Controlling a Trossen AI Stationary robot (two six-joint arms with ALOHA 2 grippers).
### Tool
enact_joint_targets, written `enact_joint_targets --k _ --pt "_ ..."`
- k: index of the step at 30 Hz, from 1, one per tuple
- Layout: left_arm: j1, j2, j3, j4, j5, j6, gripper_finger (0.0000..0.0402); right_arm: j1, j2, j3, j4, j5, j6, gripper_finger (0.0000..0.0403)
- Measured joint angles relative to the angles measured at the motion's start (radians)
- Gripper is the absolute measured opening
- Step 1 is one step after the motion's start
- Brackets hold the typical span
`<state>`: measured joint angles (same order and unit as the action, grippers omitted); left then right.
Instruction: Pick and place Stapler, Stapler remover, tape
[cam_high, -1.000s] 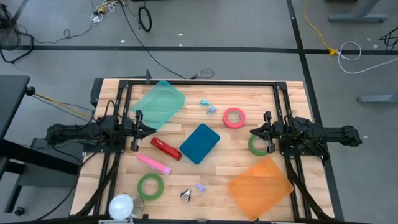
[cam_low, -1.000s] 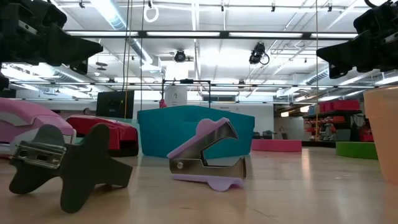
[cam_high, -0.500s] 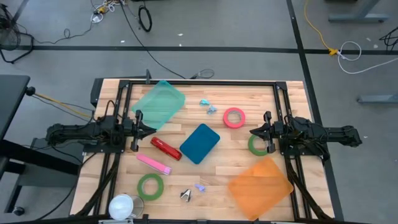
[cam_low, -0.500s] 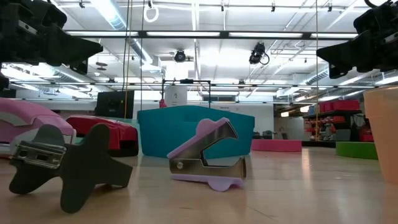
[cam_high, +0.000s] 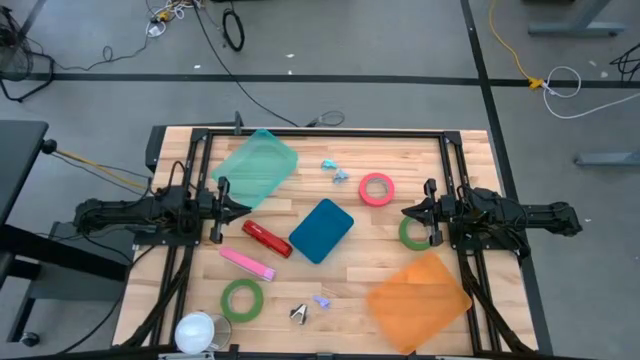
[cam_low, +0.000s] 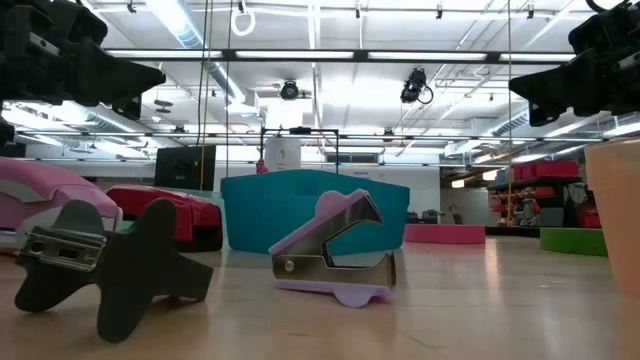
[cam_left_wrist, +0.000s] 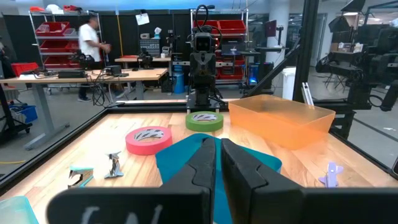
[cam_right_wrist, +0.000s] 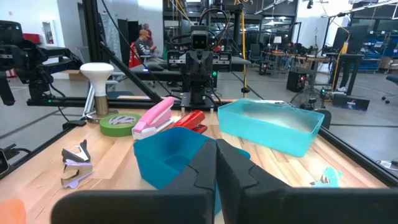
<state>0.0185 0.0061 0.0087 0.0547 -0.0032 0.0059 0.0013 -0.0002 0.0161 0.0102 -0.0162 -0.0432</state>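
Note:
A red stapler (cam_high: 266, 238) and a pink stapler (cam_high: 247, 263) lie left of the middle. Three tape rolls lie flat: pink (cam_high: 377, 188) at the far side, green (cam_high: 413, 232) under the right arm's tip, green (cam_high: 242, 299) near the front. A black staple remover (cam_low: 105, 265) and a purple one (cam_low: 335, 255) rest near the front edge; two light-blue ones (cam_high: 335, 171) lie at the far side. My left gripper (cam_high: 243, 210) (cam_left_wrist: 217, 142) and my right gripper (cam_high: 405, 213) (cam_right_wrist: 216, 144) hover level and shut, facing each other, holding nothing.
A teal translucent bin (cam_high: 255, 167) sits at the far left, a blue bin (cam_high: 321, 230) in the middle and an orange bin (cam_high: 418, 298) at the near right. A white round-topped object (cam_high: 197, 331) stands at the near left corner. People show in the room beyond.

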Motion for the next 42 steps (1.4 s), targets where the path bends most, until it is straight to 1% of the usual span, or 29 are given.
enact_joint_targets --k 31,39,42 --pt "0.000 0.000 0.000 0.000 0.000 0.000 0.0030 0.000 0.000 0.000 0.033 0.001 0.009 0.0011" --pt "0.000 0.000 0.000 0.000 0.000 0.000 0.0030 0.000 0.000 0.049 0.040 0.090 0.002 0.0011" --pt "0.000 0.000 0.000 0.000 0.000 0.000 0.0030 0.000 0.000 0.073 0.039 0.092 0.002 0.0011"
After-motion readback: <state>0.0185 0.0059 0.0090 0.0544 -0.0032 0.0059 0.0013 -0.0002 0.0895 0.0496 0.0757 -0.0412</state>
